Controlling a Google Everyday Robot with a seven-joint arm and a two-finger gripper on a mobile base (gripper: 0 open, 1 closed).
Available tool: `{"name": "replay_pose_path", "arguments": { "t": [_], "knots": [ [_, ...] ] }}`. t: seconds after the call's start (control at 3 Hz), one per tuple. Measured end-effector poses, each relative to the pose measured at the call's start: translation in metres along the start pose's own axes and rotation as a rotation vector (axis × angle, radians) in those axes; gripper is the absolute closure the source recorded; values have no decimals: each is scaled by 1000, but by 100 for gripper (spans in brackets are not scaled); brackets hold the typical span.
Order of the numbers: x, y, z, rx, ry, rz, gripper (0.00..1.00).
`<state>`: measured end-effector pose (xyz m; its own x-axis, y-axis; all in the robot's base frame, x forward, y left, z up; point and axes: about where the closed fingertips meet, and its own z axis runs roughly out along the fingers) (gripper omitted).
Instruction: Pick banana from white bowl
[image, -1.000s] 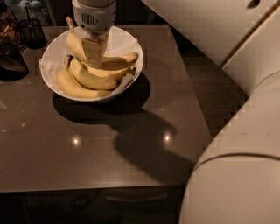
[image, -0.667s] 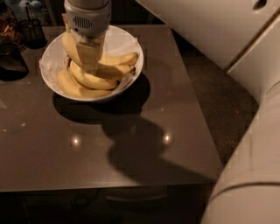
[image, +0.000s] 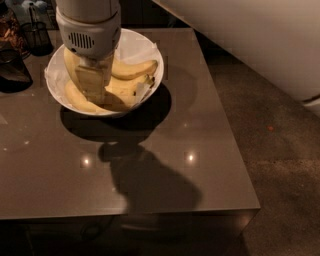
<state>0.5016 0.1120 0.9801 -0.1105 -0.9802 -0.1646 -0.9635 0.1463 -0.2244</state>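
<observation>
Noting the scene from large to small. We see the dark glossy bench (image: 200, 130) filling most of the view, with the white bowl (image: 156, 87) on its far left part. The gripper (image: 93, 95) reaches straight down into the bowl's left half, its tip among the bananas (image: 125, 86). We cannot tell whether it is open or closed, because the fruit and its own housing hide the tip.

The other fruit lies in the bowl, under and just right of the gripper. One banana (image: 134, 69) lies clear on the gripper's far right, long axis running left to right. Another curves along the near left rim and passes under the tip.

Judgement: the grasp is already made, and the gripper holds the banana that shows at its left side.

A dark wire-mesh cup (image: 37, 36) stands far left, apart from the bowl.
</observation>
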Motion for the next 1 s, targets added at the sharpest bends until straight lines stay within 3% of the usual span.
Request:
{"name": "replay_pose_path", "arguments": {
  "t": [1.0],
  "knots": [
    [7,38,-35,34,-21,58,100]
  ]
}}
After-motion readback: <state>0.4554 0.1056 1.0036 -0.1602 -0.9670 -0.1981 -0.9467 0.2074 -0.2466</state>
